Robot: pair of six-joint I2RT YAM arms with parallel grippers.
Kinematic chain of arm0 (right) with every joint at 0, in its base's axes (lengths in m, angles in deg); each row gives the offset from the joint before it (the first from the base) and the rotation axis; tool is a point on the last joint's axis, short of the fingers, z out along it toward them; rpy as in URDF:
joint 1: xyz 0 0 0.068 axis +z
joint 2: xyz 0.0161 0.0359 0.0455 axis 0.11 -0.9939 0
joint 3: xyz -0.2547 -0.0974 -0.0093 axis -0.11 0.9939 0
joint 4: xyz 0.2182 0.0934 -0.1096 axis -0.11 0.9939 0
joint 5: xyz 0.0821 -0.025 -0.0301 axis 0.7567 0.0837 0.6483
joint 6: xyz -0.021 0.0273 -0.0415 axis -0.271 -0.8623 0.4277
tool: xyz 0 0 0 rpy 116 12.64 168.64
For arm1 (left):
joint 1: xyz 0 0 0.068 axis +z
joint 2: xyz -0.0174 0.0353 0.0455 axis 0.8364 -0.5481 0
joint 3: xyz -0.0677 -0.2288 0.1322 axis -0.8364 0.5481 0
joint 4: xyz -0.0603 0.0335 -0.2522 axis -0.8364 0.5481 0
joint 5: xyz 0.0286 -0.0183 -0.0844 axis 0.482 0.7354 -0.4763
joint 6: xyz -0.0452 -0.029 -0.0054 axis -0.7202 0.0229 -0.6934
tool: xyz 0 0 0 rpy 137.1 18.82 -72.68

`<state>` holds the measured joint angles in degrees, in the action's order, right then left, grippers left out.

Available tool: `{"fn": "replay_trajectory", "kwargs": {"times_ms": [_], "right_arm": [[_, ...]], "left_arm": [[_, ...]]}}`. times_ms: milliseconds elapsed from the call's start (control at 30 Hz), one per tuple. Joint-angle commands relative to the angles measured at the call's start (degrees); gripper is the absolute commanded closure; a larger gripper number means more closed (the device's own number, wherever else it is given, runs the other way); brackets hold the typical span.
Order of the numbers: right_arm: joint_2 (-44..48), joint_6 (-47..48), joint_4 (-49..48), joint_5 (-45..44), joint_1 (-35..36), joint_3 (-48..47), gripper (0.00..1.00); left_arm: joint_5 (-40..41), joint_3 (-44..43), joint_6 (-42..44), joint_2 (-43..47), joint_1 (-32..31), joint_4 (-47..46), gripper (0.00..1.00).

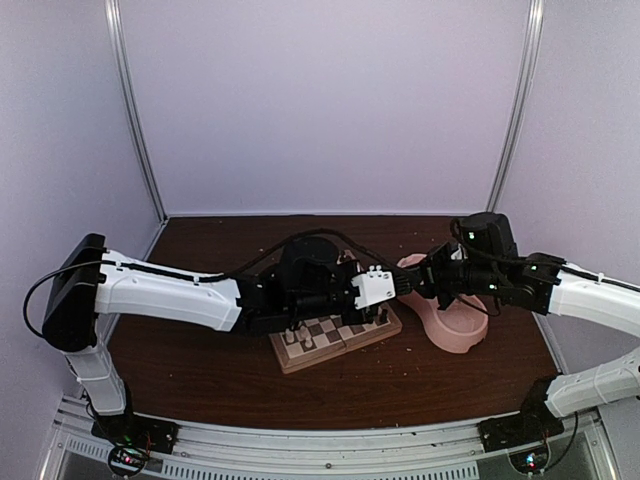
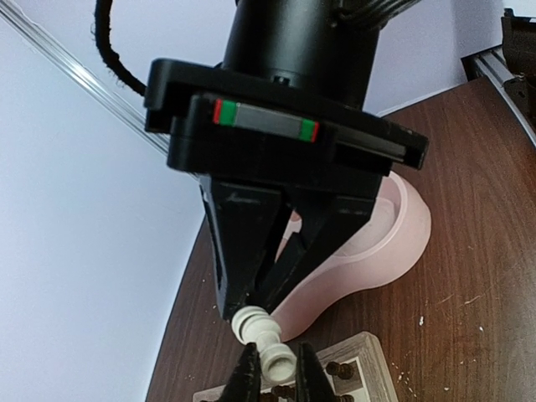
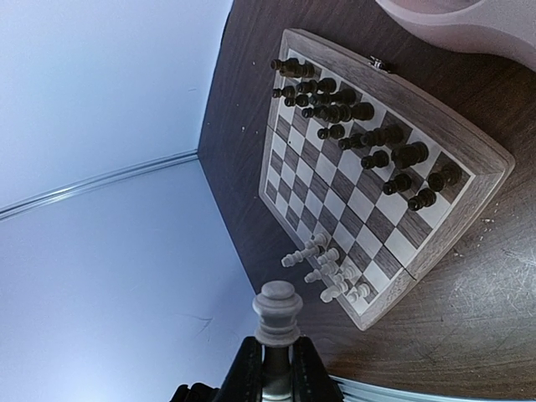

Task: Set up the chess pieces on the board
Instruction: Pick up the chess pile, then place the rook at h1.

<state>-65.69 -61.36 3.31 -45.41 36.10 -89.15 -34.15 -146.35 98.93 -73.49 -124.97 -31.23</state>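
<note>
Mid-handover, lower centre: your right gripper (image 2: 251,300) and left gripper (image 2: 275,375) both clamp one cream chess piece (image 2: 265,339) — next, probably, free the right and carry it to the board (image 3: 335,201).

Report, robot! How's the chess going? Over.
Both shut on one cream chess piece: left gripper, right gripper. Partly set board. Pink bowl close by.

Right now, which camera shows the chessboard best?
The right wrist view: the whole board lies in frame, dark pieces at one end, cream pieces at the other. In the top view the arms cover most of the board; the left wrist view catches only one corner.
</note>
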Motion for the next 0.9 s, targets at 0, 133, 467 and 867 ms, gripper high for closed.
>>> {"fn": "replay_trajectory", "kwargs": {"times_ms": [0, 133, 467, 867], "right_arm": [[1.40, 0.76, 0.21, -3.60, 0.25, 1.06, 0.94], [2.20, 2.80, -0.64, -4.96, -1.10, 2.66, 0.96], [0.99, 22.64, -5.02, 0.70, -11.12, 5.78, 0.98], [0.74, 66.59, -3.25, 2.29, -19.43, 4.32, 0.97]], "left_arm": [[-0.34, -1.43, -0.40, 0.76, 0.09, 0.96, 0.94], [0.87, -0.96, -2.71, 3.56, 0.09, 4.97, 0.95], [9.40, 0.63, -19.33, 11.53, 2.11, 19.51, 1.00], [-1.61, -7.18, -45.38, 14.30, 21.01, 54.22, 0.99]]}}
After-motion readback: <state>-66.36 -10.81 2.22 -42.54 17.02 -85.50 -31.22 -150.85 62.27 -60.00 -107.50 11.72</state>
